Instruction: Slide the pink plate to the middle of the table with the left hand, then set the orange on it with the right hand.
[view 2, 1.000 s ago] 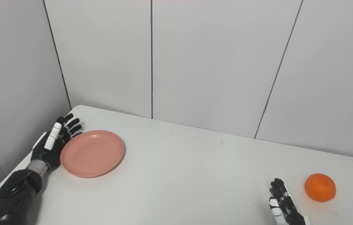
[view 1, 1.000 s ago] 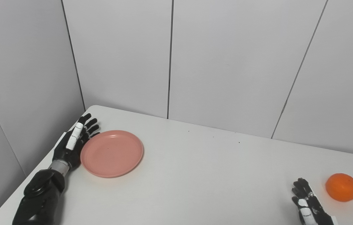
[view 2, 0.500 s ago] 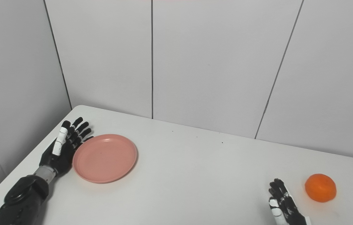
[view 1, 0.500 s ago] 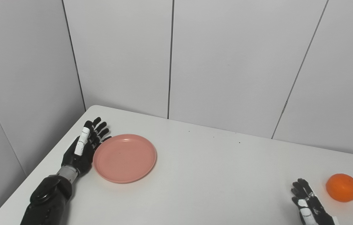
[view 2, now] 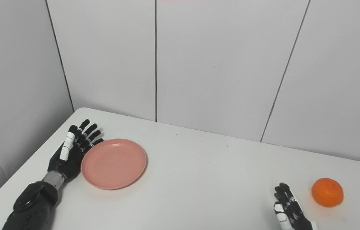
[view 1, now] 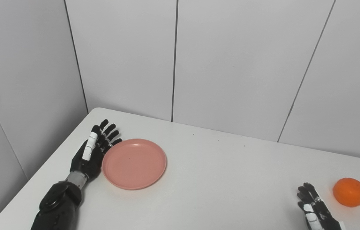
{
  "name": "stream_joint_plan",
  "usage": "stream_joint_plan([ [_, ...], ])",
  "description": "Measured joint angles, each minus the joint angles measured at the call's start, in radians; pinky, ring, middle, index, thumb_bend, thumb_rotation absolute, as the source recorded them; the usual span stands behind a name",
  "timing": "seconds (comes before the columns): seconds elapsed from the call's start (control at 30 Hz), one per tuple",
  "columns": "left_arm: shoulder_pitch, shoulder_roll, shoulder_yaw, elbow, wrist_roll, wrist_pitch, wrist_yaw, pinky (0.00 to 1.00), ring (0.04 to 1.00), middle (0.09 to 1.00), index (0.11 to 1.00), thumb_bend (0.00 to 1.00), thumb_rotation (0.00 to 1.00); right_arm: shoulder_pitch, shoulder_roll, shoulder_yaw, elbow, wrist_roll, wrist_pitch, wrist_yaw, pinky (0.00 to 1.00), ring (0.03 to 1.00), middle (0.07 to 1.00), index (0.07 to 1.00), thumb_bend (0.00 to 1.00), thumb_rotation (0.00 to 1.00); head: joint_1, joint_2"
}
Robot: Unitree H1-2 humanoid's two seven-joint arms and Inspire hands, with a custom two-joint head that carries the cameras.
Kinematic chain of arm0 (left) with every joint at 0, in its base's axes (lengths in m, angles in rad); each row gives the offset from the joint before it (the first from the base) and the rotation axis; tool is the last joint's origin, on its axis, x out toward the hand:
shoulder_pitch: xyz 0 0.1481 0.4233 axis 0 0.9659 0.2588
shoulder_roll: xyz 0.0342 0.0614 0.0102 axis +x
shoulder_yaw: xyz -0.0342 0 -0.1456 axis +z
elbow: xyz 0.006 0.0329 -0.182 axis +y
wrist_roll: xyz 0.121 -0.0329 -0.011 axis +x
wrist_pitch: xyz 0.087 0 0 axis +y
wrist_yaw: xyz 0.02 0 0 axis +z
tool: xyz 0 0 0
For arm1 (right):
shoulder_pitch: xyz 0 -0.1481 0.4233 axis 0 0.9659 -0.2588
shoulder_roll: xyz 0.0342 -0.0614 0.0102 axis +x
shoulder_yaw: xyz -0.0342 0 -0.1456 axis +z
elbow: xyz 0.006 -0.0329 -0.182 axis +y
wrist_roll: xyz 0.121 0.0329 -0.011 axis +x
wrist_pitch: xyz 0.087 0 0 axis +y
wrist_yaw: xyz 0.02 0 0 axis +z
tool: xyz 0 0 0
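Note:
The pink plate (view 1: 134, 163) lies flat on the left part of the white table (view 1: 218, 179). My left hand (view 1: 92, 151) is open, fingers straight, its edge pressed against the plate's left rim; it also shows in the right eye view (view 2: 71, 150). The orange (view 1: 349, 192) sits near the table's right front. My right hand (view 1: 314, 210) is open and empty at the bottom edge, a short way left of the orange, not touching it.
Grey wall panels (view 1: 231, 64) stand close behind the table and along its left side. The table's rounded back-left corner (view 1: 95, 110) is just beyond my left hand.
My left hand has pushed the pink plate to the right, toward the table's middle. The right hand and the orange have stayed in place.

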Motion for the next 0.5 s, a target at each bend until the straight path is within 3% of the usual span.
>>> stream_joint_plan([
  [0.33, 0.037, -0.039, -0.037, -0.106, 0.027, 0.033, 0.046, 0.85, 0.929, 0.936, 0.983, 0.87, 0.73, 0.002, 0.001, 0.000, -0.003, -0.001, 0.000, -0.001, 0.97, 0.926, 0.905, 0.904, 0.66, 0.66, -0.009, 0.005],
  [0.5, 0.070, -0.074, -0.072, -0.168, 0.105, 0.003, 0.100, 0.84, 0.911, 0.926, 0.958, 0.83, 0.75, 0.003, 0.001, 0.000, -0.006, -0.002, 0.000, -0.003, 0.97, 0.926, 0.905, 0.903, 0.65, 0.66, -0.006, 0.005],
])
